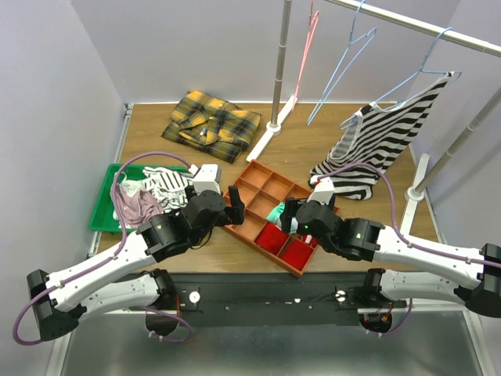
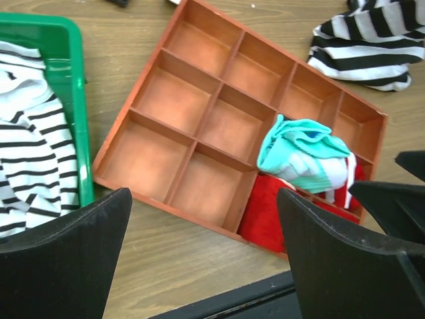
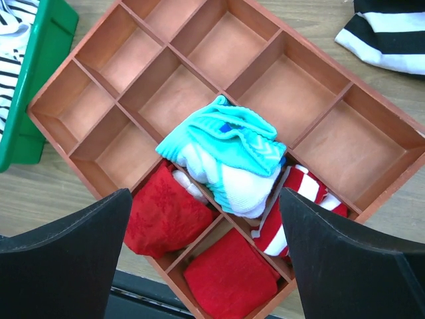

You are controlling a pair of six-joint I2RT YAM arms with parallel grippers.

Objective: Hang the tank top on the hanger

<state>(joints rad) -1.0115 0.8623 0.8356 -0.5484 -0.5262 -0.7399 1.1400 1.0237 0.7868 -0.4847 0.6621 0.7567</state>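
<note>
The tank top (image 1: pixel 382 141), black-and-white zebra striped, hangs from the pale lavender-blue hanger (image 1: pixel 423 64) on the rail at the back right. Its lower end rests bunched on the table, and a corner of the tank top (image 2: pixel 372 46) shows in the left wrist view and the tank top (image 3: pixel 392 33) in the right wrist view. My left gripper (image 1: pixel 227 205) (image 2: pixel 204 199) is open and empty over the near left edge of the compartment box. The right gripper (image 1: pixel 291 215) (image 3: pixel 206 196) is open and empty above the box's sock-filled near cells.
A red-brown compartment box (image 1: pixel 258 188) holds a teal-and-white sock (image 3: pixel 226 153) and red cloths (image 3: pixel 229 279). The green tray (image 1: pixel 100 205) at left holds a thin-striped white cloth (image 1: pixel 166 184). A yellow plaid shirt (image 1: pixel 211 121) lies at the back. Pink hanger (image 1: pixel 307 47) and blue hanger (image 1: pixel 344 66) hang by the rack pole (image 1: pixel 280 63).
</note>
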